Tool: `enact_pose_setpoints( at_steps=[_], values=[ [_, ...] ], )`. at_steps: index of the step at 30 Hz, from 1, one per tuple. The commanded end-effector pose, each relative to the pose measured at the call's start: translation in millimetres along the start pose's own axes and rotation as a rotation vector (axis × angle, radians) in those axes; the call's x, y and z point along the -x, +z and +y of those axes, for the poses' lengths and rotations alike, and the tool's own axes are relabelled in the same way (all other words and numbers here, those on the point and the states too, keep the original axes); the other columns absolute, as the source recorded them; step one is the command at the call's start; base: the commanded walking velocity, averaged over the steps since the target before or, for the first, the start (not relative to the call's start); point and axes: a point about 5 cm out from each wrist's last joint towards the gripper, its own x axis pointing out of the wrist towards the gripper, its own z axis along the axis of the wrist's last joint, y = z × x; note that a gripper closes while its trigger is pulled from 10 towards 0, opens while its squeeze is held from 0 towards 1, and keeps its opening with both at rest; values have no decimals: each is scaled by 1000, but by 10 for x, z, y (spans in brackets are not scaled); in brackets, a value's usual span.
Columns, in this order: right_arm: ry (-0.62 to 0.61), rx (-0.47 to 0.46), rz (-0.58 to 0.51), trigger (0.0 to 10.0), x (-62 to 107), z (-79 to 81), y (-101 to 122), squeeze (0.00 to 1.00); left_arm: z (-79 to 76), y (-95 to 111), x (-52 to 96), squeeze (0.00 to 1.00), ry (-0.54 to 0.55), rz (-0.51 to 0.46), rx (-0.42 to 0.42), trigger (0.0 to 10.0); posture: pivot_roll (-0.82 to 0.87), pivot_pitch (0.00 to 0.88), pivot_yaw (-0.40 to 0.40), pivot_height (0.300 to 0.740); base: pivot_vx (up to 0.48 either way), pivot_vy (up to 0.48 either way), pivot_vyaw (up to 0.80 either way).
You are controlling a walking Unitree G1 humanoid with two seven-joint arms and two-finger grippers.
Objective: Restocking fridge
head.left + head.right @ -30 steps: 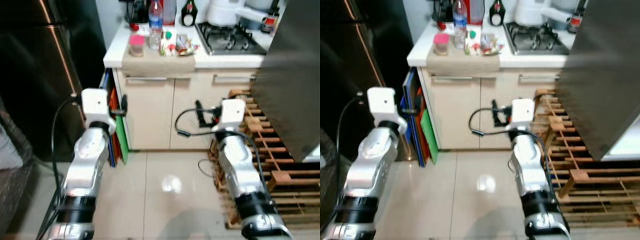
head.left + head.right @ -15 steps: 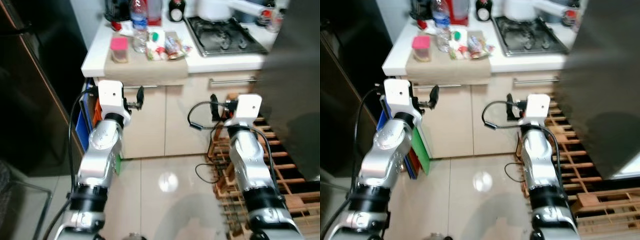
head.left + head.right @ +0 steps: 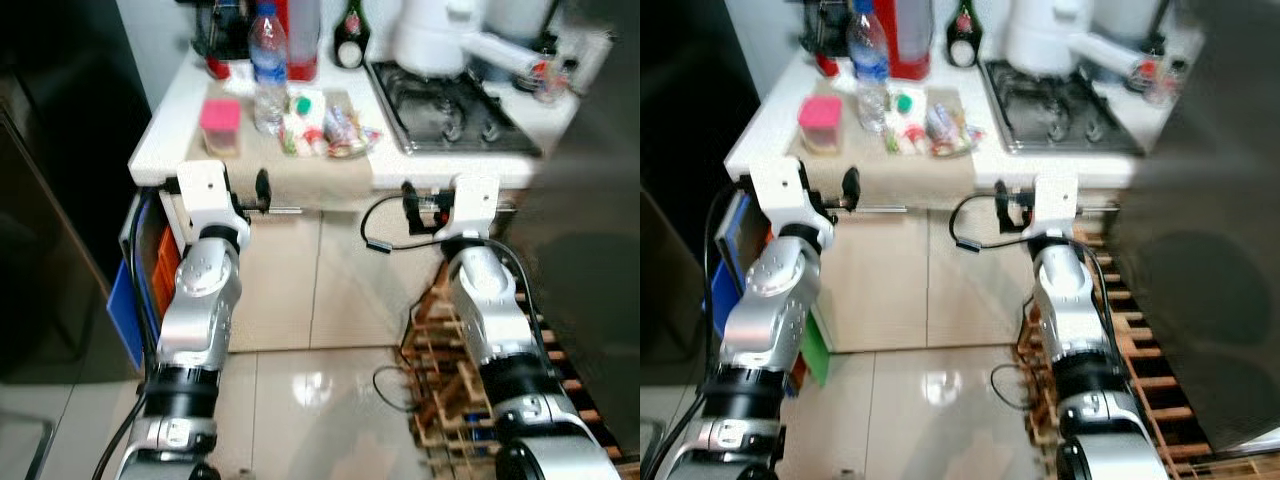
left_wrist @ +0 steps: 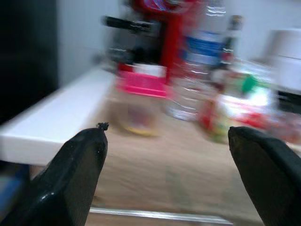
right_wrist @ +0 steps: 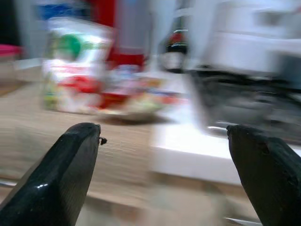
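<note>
Left eye view: both arms raised before the counter (image 3: 300, 160); left gripper (image 3: 262, 190) and right gripper (image 3: 408, 197) at its front edge.
Counter top: water bottle (image 3: 267, 68), pink-lidded jar (image 3: 220, 126), snack packets (image 3: 325, 128) on it.
Left wrist view: fingers (image 4: 80, 174) spread wide, jar (image 4: 136, 101) beyond.
Right wrist view: fingers (image 5: 61, 174) apart, packets (image 5: 70, 63) ahead, blurred.

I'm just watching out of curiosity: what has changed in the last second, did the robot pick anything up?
No. The robot has walked closer to the counter, so the view has shifted. Both arms have moved forward: the left end effector and right end effector now sit at the counter's edge, both open and empty. The water bottle, pink-lidded jar and snack packets lie as before.
</note>
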Motion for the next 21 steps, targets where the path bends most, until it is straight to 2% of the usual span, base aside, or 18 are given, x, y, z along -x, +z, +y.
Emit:
enact_pose_setpoints(
  at_steps=[1,4,5,7,10,12,15,21],
  values=[
    [21,17,-27,10000,15,-45,61,0,-49,191,-7,59,3,-90,-25,10000,4,0,-52,740,458,0,775],
    [51,25,-40,10000,31,-15,71,0,-74,323,-8,47,-5,-154,-60,10000,10,0,-64,740,458,0,721],
    [47,13,-39,10000,30,-20,67,0,-79,406,-20,0,-1,-193,-96,10000,12,0,-72,740,450,0,675],
    [47,10,-26,10000,25,-24,55,0,-101,552,-44,0,4,-255,-173,10000,9,0,-73,740,444,0,662],
    [37,46,-16,10000,20,-39,57,0,-138,568,-63,0,-8,-239,-156,10000,5,0,-72,740,0,0,0],
    [27,69,-29,10000,31,-67,87,0,-221,542,-57,0,-54,-221,-145,10000,-9,0,-70,740,0,0,0],
    [22,63,-36,10000,50,-79,102,0,-262,510,-39,0,-88,-214,-94,10000,-22,0,-68,740,0,0,0],
    [14,61,-44,10000,82,-99,104,0,-294,482,-59,0,-96,-207,-97,10000,-27,0,-61,740,0,0,0]
  ],
)
